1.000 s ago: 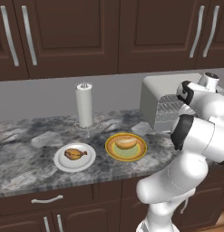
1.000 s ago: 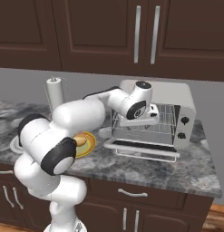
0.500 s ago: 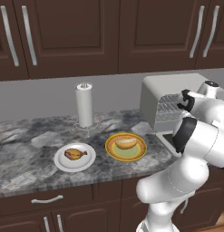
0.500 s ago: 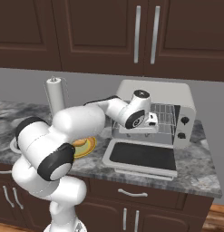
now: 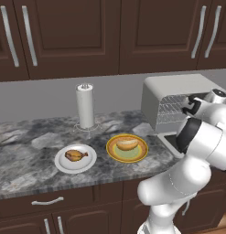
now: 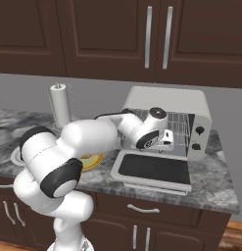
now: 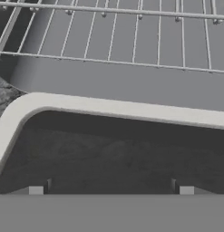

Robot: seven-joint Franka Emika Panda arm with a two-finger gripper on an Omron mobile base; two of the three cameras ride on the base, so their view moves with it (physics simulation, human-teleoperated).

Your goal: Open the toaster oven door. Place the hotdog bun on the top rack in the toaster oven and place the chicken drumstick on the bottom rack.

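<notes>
Toaster oven silver-grey; door glass black, frame light grey. Bun tan on yellow-green plate. Drumstick golden-brown on white plate. Table grey-marbled.

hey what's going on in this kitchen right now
A white robot arm has its gripper in front of the toaster oven, whose door lies folded down flat on the counter. The gripper holds nothing. The hotdog bun sits on a yellow plate and the chicken drumstick on a white plate, both untouched.
</notes>
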